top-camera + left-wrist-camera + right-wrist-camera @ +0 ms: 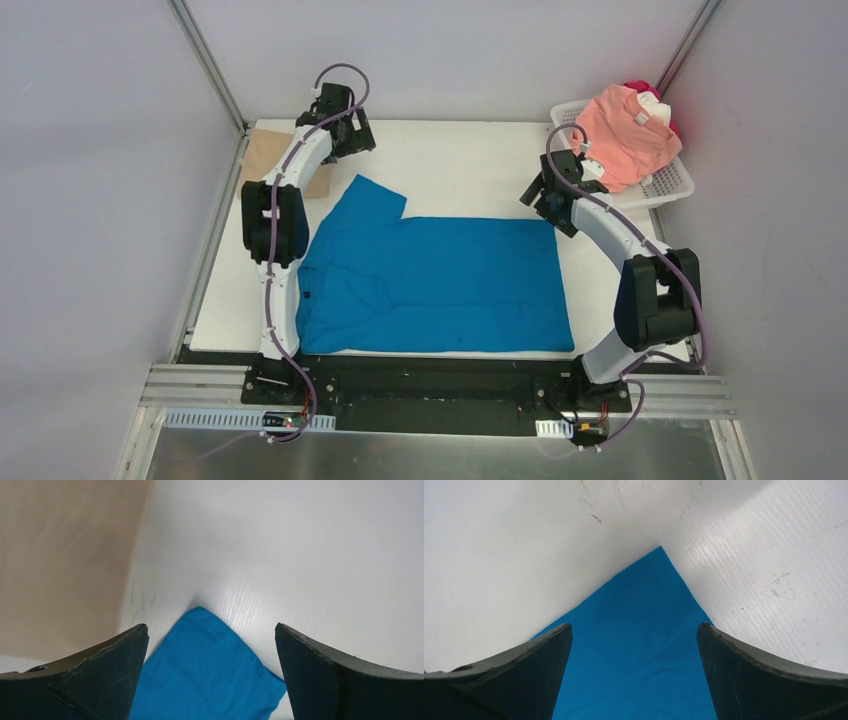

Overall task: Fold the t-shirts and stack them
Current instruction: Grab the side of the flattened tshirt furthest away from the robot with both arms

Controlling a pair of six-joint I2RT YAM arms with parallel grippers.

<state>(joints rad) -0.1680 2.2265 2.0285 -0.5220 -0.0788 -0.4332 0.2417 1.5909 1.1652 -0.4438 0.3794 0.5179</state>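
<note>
From above, a white table (470, 160) stands between plain grey walls (90, 200), with metal frame posts (208, 65) rising at the far corners. The blue t-shirt (440, 285) lies spread flat from the centre toward 6 o'clock, one sleeve pointing to 11. A tan shirt (262, 155) lies at 10 o'clock. At 2 o'clock a white lattice basket (678, 186) holds a salmon-pink shirt (625, 135). The left gripper (352, 138) hangs near the sleeve and the right gripper (540, 195) near the shirt's far right corner.

In the left wrist view, the jaws stand wide apart, holding nothing. The blue sleeve tip sits at 6 o'clock and tan cloth at 9.

In the right wrist view, the jaws are likewise wide and empty. A blue corner points to 12 on the scuffed white surface.
</note>
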